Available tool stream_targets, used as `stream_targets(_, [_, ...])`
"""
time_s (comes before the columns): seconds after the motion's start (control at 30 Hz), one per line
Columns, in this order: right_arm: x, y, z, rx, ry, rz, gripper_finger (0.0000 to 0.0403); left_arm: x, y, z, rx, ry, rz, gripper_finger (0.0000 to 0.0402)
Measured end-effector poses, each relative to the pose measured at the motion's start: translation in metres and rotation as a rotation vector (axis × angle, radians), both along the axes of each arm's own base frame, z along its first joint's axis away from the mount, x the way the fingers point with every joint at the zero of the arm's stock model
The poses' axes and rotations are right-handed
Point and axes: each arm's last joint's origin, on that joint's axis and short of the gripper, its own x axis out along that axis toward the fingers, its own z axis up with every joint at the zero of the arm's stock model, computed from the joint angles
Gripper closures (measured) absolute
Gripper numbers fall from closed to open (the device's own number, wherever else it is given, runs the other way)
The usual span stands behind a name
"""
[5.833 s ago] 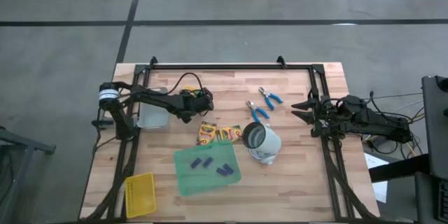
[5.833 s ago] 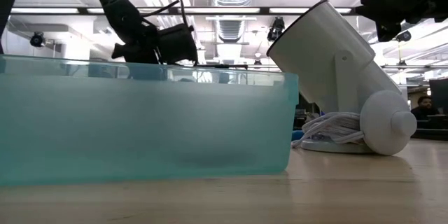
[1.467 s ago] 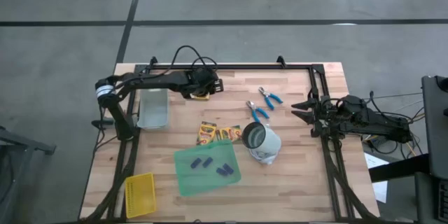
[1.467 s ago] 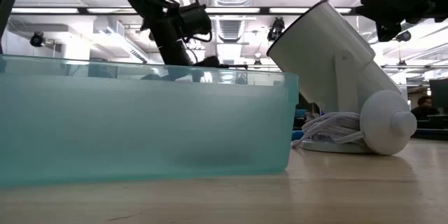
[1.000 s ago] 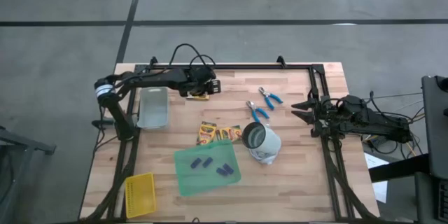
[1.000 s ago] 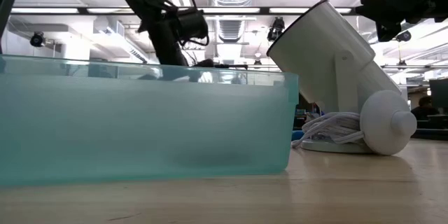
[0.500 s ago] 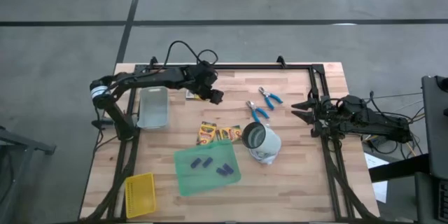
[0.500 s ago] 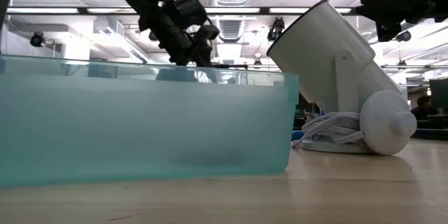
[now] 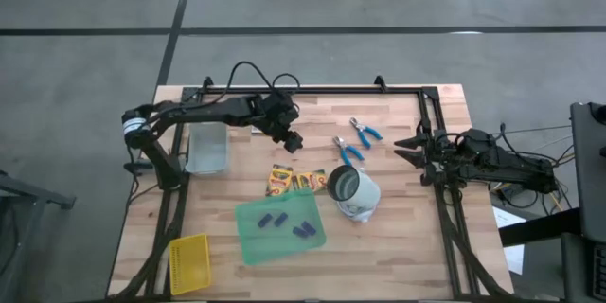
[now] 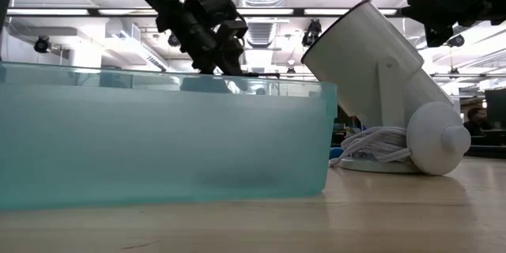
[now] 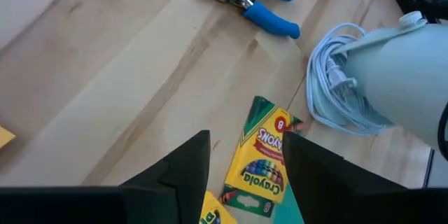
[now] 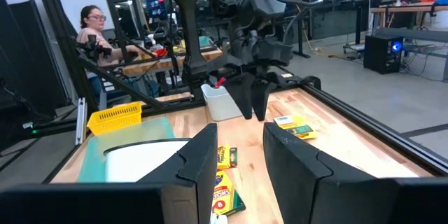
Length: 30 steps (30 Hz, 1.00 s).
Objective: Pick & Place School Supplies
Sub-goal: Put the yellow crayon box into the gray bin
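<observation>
Left wrist view: open left hand [image 11: 245,157] above crayon box [image 11: 262,155]

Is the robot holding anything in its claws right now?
No. The left gripper is open and empty above the crayon boxes. The right gripper waits open and empty at the table's right side.

I work in a robotics lab — an open hall with exposed ceiling ducts [image 10: 261,28] and strip lights, grey concrete floor [image 9: 85,47] around my wooden table [image 9: 398,237], and at ten o'clock a person [image 12: 94,28] seated among cluttered benches and black frames.
</observation>
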Motion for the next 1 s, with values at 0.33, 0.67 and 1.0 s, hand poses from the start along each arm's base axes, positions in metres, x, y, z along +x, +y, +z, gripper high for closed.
stream_targets(0.33, [0.000,0.000,0.000,0.000,0.000,0.000,0.0289,0.002,0.000,0.001,-0.027,-0.020,0.044,0.0218])
stream_targets(0.67, [0.000,0.000,0.002,0.061,-0.025,0.003,0.0289,0.007,-0.007,0.003,-0.174,-0.017,0.254,0.0218])
stream_targets(1.0, [0.007,-0.002,0.023,0.093,-0.076,-0.046,0.0289,0.001,-0.014,0.006,-0.019,0.040,0.460,0.0218])
